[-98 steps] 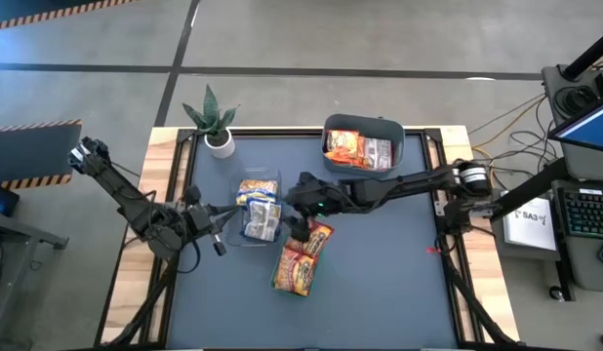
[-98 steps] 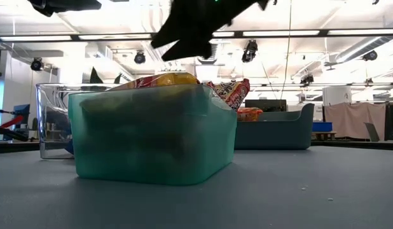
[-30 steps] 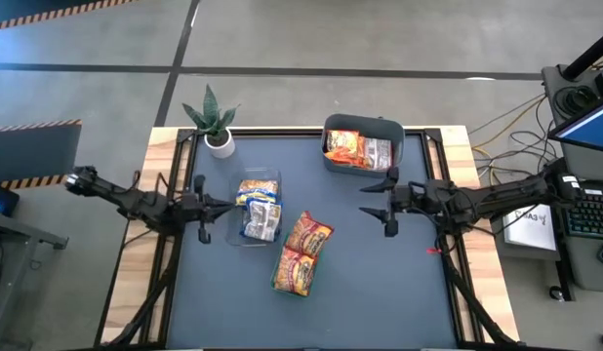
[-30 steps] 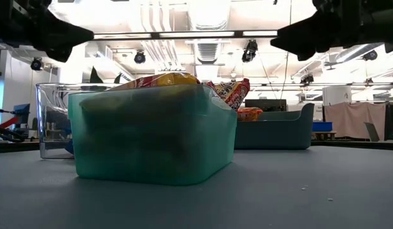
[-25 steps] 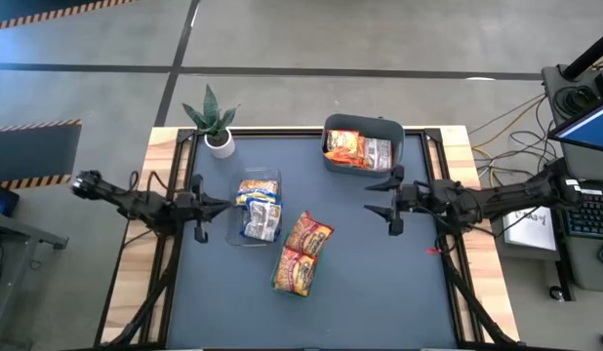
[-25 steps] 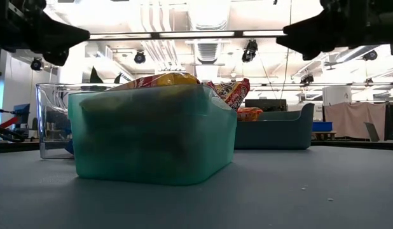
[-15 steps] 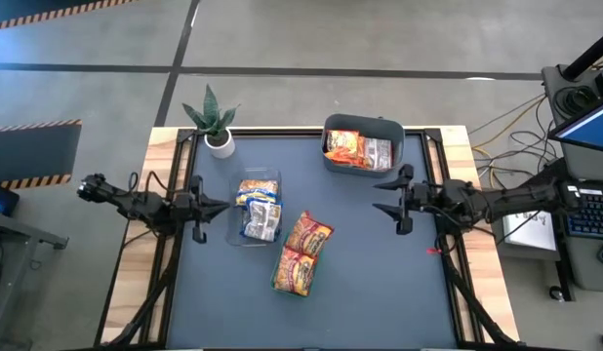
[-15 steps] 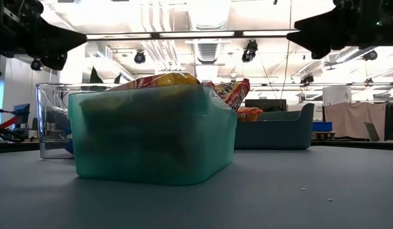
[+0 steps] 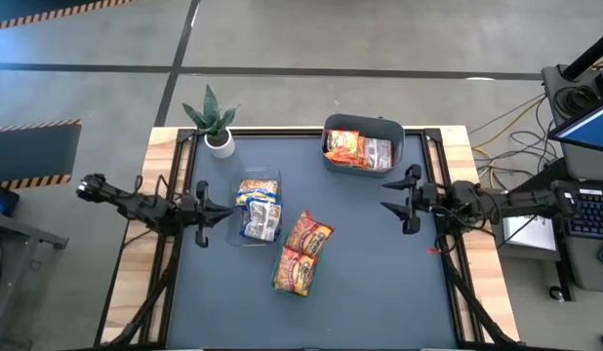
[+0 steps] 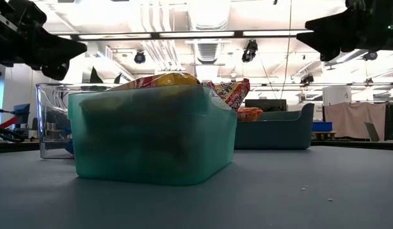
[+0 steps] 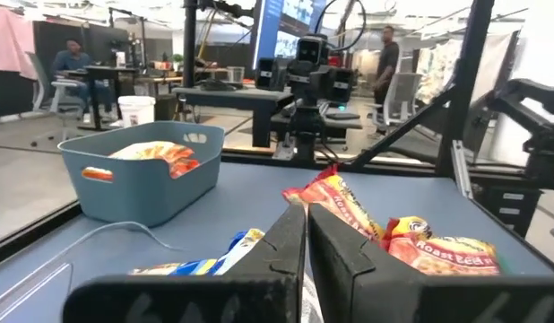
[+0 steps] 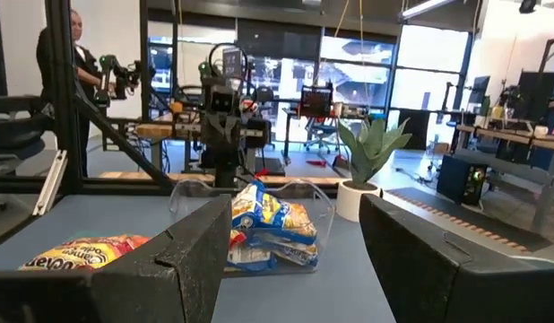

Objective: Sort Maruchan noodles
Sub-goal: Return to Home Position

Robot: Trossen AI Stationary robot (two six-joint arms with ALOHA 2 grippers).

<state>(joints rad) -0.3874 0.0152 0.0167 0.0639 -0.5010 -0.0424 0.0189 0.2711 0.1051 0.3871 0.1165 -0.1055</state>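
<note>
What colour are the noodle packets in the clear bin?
Blue and yellow; the packets show best in the right wrist view.

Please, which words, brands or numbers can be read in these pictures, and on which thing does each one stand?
"Roast Beef": on the red noodle packet, seen in the left wrist view.
Print on the blue packets in the clear bin: too blurred to read.
All other print and screens: too small or blurred to read.

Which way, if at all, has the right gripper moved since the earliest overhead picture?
Yes. The right gripper has drawn back rightward, away from the clear plastic bin and toward the right edge of the dark table.
</note>
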